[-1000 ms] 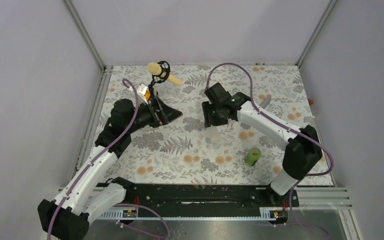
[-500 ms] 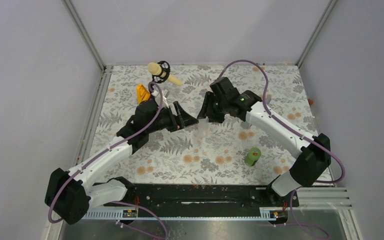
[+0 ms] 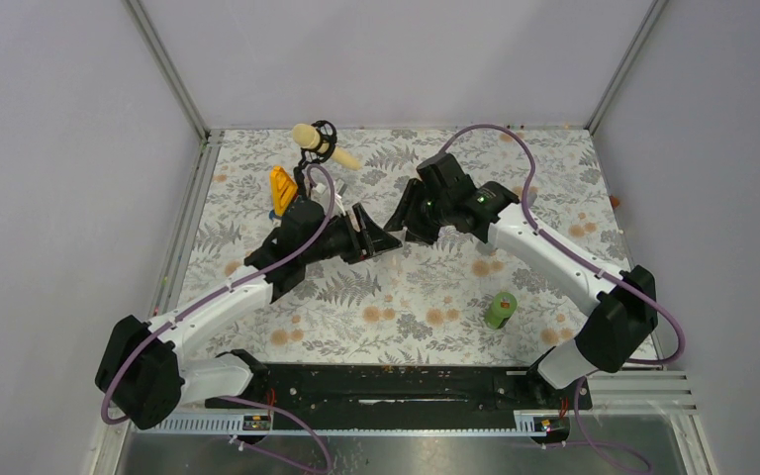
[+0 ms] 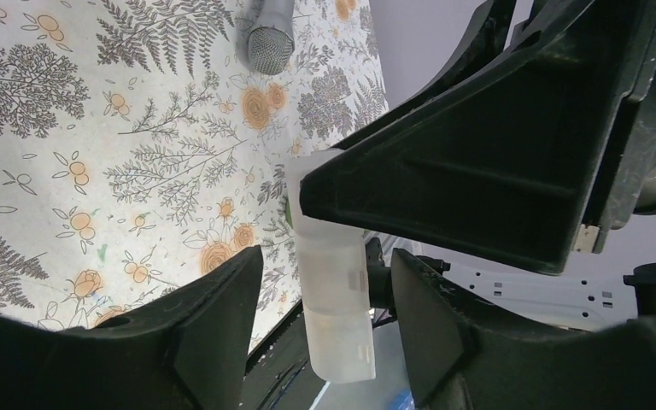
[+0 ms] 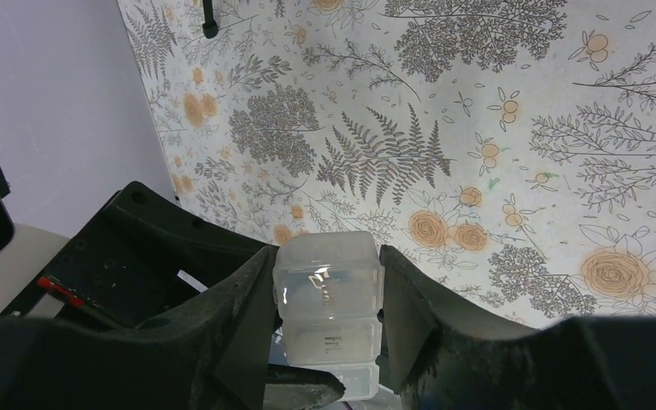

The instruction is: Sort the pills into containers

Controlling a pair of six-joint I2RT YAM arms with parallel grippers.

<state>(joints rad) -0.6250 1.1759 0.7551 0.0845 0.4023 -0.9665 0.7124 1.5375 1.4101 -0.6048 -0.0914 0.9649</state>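
Clear plastic container tight in right gripper (left gripper agape around it)

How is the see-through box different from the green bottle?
The box is see-through; the bottle is green. The box has flat sides; the bottle is round. The right claw pinches the box up off the mat; the bottle stands alone on the mat. Both are small containers.

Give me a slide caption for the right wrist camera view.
Right gripper clamps a clear segmented container above the floral mat.
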